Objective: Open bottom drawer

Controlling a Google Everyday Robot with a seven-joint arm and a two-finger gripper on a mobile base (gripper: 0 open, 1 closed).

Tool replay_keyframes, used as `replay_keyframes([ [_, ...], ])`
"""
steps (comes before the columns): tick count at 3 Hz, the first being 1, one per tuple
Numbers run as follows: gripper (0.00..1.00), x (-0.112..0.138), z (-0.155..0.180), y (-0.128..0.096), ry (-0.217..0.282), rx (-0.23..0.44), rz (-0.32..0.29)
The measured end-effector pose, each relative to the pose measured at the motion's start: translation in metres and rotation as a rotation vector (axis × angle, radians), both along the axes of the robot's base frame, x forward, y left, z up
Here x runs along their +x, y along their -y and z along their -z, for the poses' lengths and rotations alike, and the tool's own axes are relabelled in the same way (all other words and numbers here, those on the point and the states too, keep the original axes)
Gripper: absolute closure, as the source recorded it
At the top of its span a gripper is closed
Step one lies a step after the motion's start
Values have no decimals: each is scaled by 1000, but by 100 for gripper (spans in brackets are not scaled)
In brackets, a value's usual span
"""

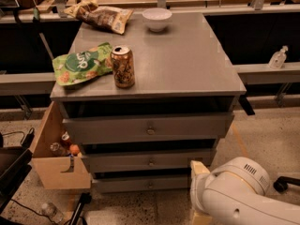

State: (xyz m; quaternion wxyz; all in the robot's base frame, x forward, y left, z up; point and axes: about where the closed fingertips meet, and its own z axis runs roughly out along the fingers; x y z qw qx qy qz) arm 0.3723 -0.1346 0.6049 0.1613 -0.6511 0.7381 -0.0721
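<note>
Lowest of 3 grey fronts on the cabinet point(187, 69): bottom drawer point(140, 183). Just beside its right end, near the floor: gripper point(198, 168), on the white arm point(239, 196). Spread, not pressed together.

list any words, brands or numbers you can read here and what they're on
green bag: white lettering, too blurred to read
can: patterned print, nothing legible
brown snack bag: unreadable
bottom drawer: no text
gripper, low right beside the drawers: no markings readable
</note>
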Motion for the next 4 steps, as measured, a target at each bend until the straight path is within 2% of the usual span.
replay_keyframes([
  [2,0,-1,7,0,0,-16,9],
  [3,0,-16,54,0,-53,-42,-16],
  [4,0,-31,107,4,-136,-66,-15],
])
